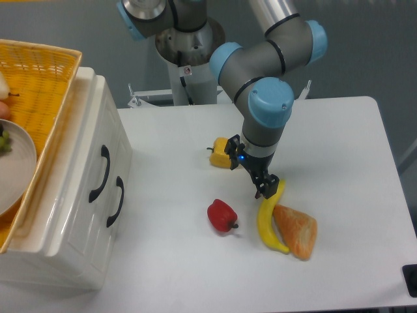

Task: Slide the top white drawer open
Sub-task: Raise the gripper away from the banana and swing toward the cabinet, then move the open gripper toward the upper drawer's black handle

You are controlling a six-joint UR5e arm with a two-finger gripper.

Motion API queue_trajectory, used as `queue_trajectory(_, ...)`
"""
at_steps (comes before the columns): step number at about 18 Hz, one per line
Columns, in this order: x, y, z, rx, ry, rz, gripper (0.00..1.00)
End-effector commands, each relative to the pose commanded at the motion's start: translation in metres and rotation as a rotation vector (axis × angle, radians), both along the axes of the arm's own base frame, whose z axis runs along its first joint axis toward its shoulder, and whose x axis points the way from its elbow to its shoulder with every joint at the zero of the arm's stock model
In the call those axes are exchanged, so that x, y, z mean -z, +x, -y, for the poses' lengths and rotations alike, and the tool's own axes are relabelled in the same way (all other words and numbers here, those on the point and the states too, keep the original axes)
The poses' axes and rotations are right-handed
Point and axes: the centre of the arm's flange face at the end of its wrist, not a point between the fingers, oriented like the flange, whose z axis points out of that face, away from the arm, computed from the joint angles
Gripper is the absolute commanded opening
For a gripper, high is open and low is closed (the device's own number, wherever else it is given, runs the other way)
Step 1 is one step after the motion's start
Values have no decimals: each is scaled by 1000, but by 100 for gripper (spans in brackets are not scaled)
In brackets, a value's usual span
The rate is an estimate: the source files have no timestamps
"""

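The top white drawer sits shut in the glossy white unit at the left, and its black arched handle faces the table. The matching lower drawer's handle is just below and to the right of it. My gripper hangs near the table's middle, far to the right of both handles. It points down just above the upper tip of a yellow banana. Its fingers are open, with nothing between them.
A yellow wicker basket with a plate of fruit rests on top of the drawer unit. On the table lie a yellow pepper, a red pepper, and an orange bread slice beside the banana. The robot base stands at the back.
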Motion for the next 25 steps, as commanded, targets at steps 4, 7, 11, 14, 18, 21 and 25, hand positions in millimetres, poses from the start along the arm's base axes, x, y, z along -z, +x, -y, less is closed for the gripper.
queue_trajectory(4, -8, 10, -14, -134, 10, 13, 100)
queue_trajectory(7, -15, 24, -21, -187, -3, 0, 100)
queue_trajectory(11, -34, 33, -21, -306, 13, 2, 100)
queue_trajectory(14, -38, 42, -26, -440, 12, 16, 100)
queue_trajectory(18, -39, 55, -37, -564, 20, 54, 100)
queue_trajectory(21, -42, 65, -45, -593, 23, 60, 100)
queue_trajectory(25, -38, 90, -59, -557, 6, 53, 100)
